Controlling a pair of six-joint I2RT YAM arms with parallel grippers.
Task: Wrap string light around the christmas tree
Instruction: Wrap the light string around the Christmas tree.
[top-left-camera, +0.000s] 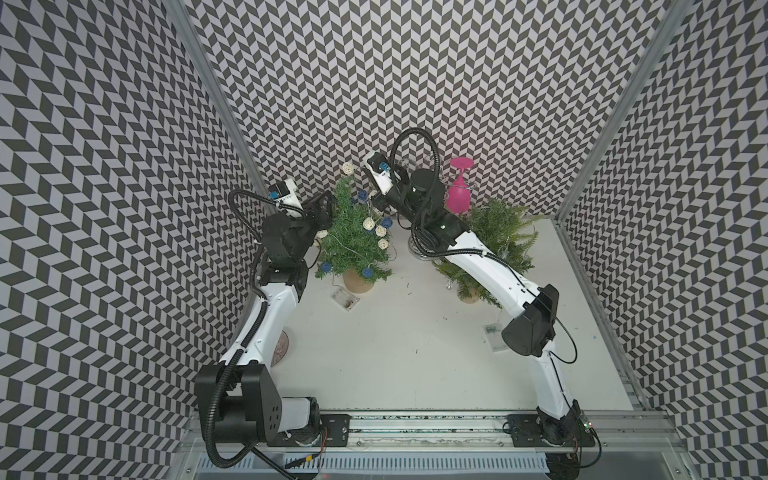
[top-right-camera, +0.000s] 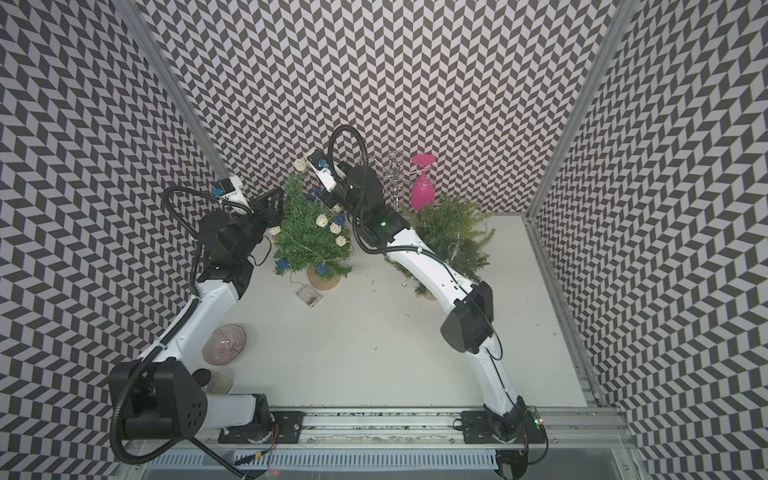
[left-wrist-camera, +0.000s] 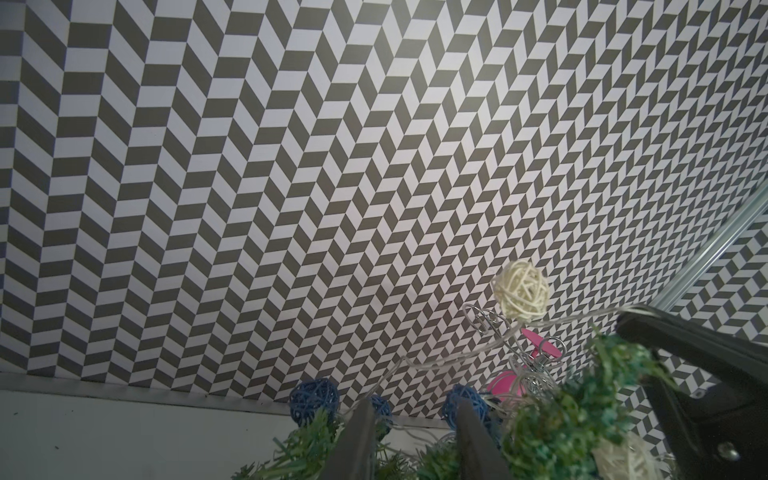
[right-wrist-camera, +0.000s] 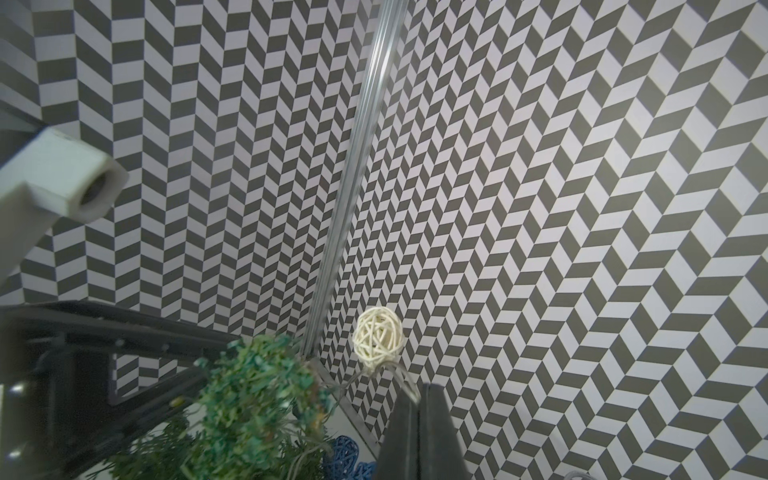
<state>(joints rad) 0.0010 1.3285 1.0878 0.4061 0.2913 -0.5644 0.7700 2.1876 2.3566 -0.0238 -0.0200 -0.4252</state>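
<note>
The small green christmas tree (top-left-camera: 353, 245) (top-right-camera: 307, 237) stands in a tan pot at the back left of the table. The string light, a thin wire with white and blue woven balls, winds around it, and its top white ball (top-left-camera: 348, 168) (right-wrist-camera: 378, 343) sits above the tip. My right gripper (right-wrist-camera: 419, 399) (top-left-camera: 376, 201) is shut on the wire just below that ball. My left gripper (left-wrist-camera: 413, 419) (top-left-camera: 326, 208) is at the tree's left side. It is open, with foliage and a loose strand between its fingers (left-wrist-camera: 361, 432). Blue balls (left-wrist-camera: 313, 399) hang beyond them.
The light's clear battery box (top-left-camera: 345, 298) lies in front of the pot. A second tree (top-left-camera: 498, 241) stands under my right arm, with a pink glass (top-left-camera: 459, 195) on a metal rack (top-right-camera: 394, 178) behind. A ribbed bowl (top-right-camera: 224, 344) sits near the left arm.
</note>
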